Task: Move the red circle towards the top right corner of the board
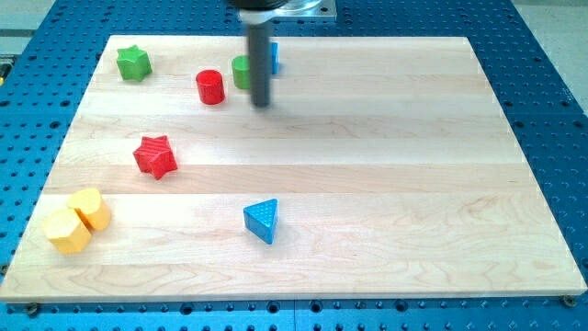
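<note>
Heads up: your red circle (210, 86) sits near the board's (386, 119) top edge, left of centre, and my tip (262, 103) is on its right, just past the green circle (242, 72) that the rod half hides. There's no gripper here, only a bare rod, so nothing is held. Push from this side and you'll send red left, the wrong way. Swinging round risks clipping green or the blue block (274, 57) behind.

The wooden board (367, 184) carries a red circle (210, 86) at eleven o'clock, stars, yellow blocks, a blue triangle (262, 221).
</note>
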Robot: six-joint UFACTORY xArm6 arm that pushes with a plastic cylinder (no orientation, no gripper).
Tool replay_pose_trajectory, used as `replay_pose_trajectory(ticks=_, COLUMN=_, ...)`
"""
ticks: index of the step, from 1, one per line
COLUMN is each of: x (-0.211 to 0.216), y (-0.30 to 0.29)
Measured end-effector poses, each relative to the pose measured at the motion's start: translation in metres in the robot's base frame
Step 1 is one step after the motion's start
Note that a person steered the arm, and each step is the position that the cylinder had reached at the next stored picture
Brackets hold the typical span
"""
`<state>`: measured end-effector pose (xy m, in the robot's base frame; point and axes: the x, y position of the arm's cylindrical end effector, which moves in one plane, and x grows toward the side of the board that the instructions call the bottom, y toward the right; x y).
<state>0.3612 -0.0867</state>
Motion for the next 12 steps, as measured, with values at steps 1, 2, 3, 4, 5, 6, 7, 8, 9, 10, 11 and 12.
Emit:
replay_pose_trajectory(ticks=1, x=-0.003, y=-0.108)
replay_pose_trajectory(ticks=2, x=-0.038, y=-0.112)
replay_pose_trajectory(ticks=3, x=-0.052, y=-0.032)
replay_pose_trajectory(ticks=4, x=-0.041, y=-0.024)
replay_pose_trajectory(ticks=5, x=-0.016, y=0.025)
replay_pose_trajectory(ticks=6, x=-0.004, y=0.059)
replay_pose_trajectory(ticks=7, x=-0.016, y=0.112)
replay_pose_trajectory(ticks=8, x=-0.022, y=0.041)
replay_pose_trajectory(ticks=9, x=-0.039, y=0.03)
replay_pose_trajectory(ticks=10, x=-0.05, y=0.109)
replay_pose_trajectory(ticks=11, x=-0.076, y=0.183)
replay_pose_trajectory(ticks=12, x=-0.062, y=0.133)
